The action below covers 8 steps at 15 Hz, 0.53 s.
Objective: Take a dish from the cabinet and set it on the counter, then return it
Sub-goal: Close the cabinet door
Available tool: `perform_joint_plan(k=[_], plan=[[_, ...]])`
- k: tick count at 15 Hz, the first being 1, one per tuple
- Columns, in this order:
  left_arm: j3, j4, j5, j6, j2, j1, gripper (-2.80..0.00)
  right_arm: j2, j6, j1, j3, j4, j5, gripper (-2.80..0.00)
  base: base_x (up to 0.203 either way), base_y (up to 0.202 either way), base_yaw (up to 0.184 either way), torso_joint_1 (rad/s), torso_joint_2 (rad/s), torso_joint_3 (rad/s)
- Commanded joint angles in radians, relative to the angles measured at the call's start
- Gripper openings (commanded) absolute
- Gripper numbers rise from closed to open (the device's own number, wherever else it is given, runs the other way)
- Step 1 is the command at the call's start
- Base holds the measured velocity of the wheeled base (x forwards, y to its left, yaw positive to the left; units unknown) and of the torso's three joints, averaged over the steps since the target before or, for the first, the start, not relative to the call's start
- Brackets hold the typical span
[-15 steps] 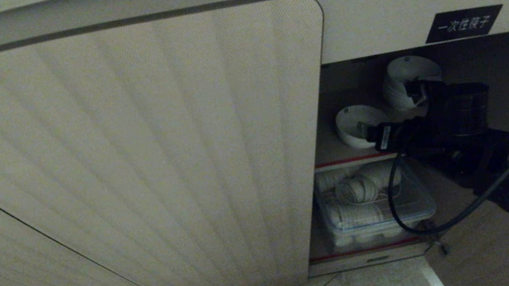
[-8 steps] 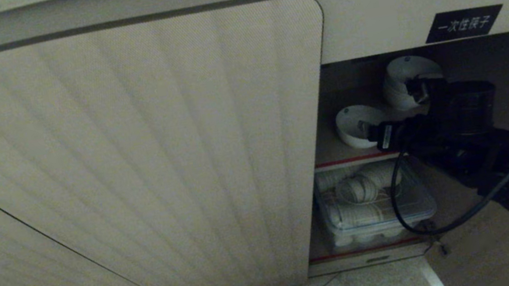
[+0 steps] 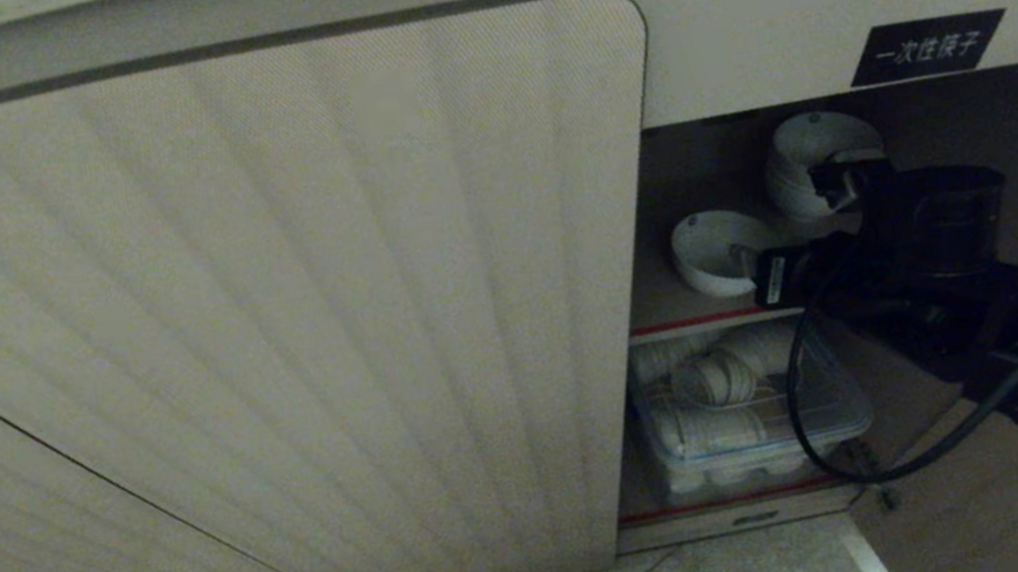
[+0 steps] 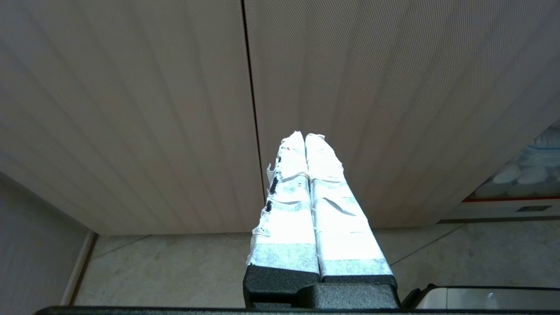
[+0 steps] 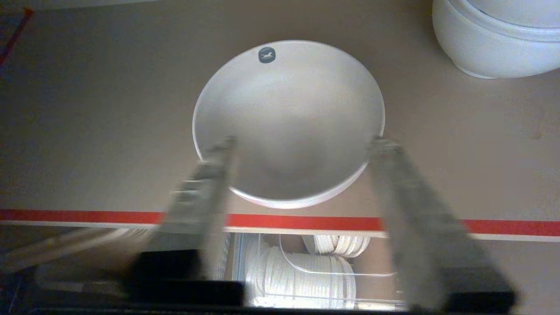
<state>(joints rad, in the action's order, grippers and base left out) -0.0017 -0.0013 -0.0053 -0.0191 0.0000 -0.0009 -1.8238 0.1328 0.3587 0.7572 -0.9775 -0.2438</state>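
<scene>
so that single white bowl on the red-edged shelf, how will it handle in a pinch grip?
The bowl looks rigid and glazed, so probably slippery between the right gripper fingers. Likely chips if dropped. Its wide round body should sit stable.

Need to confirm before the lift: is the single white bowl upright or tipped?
Upright: the bowl sits on the shelf with its empty hollow facing up.

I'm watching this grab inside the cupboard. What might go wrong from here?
1. The right gripper straddles the dish's rim; the fingers could slip off the rim.
2. The dish sits near the red shelf edge and could be nudged off.
3. The stacked bowls stand close.
</scene>
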Motion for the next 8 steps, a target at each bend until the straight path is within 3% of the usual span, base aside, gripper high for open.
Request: perform_joint_plan(k=[1,8], plan=[[0.000,0.000,-0.001,-0.001,0.000,-0.001,-2.80,0.000,0.001,0.000,0.002,-0.006,-0.002,-2.80,0.000,0.000,0.000,0.000,0.00,0.000],[0.000,0.000,0.000,-0.001,0.000,0.000,-2.80,0.013,0.002,-0.001,-0.006,-0.005,-0.002,-2.80,0.000,0.000,0.000,0.000,0.00,0.000]])
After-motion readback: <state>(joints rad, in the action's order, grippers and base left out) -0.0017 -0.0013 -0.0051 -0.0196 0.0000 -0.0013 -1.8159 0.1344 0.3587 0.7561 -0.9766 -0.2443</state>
